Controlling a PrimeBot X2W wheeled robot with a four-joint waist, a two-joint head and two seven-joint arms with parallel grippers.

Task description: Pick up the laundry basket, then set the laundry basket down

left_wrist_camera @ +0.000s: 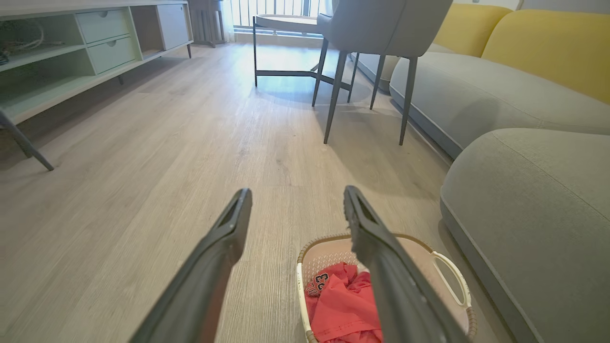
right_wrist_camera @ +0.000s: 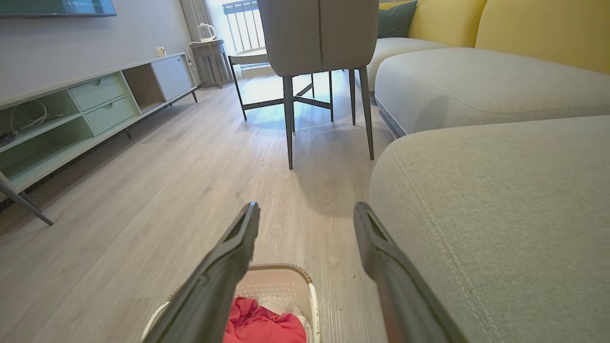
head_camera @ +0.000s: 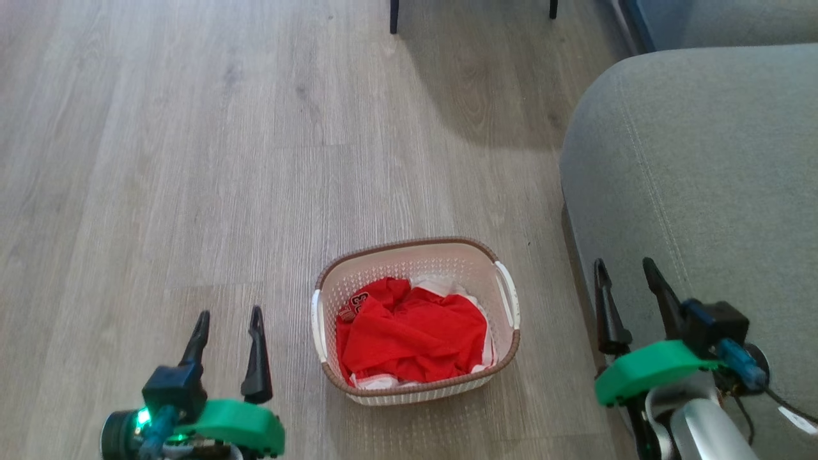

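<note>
The laundry basket (head_camera: 441,259), white perforated plastic with a brown woven rim, stands on the wooden floor with red clothing (head_camera: 412,335) heaped inside. A white handle (head_camera: 508,294) shows on its right side and another on its left. My left gripper (head_camera: 230,319) is open, high at the basket's left, apart from it. My right gripper (head_camera: 626,268) is open at the basket's right, over the sofa's edge, empty. In the left wrist view the basket (left_wrist_camera: 452,267) lies under the right finger of the left gripper (left_wrist_camera: 295,197). The basket (right_wrist_camera: 281,281) sits below the right gripper (right_wrist_camera: 305,212) in the right wrist view.
A grey sofa (head_camera: 696,179) rises close to the basket's right. A grey chair (left_wrist_camera: 381,28) on thin dark legs stands farther ahead, with a low table (left_wrist_camera: 281,24) behind it. A pale green cabinet (left_wrist_camera: 71,47) lines the far left wall.
</note>
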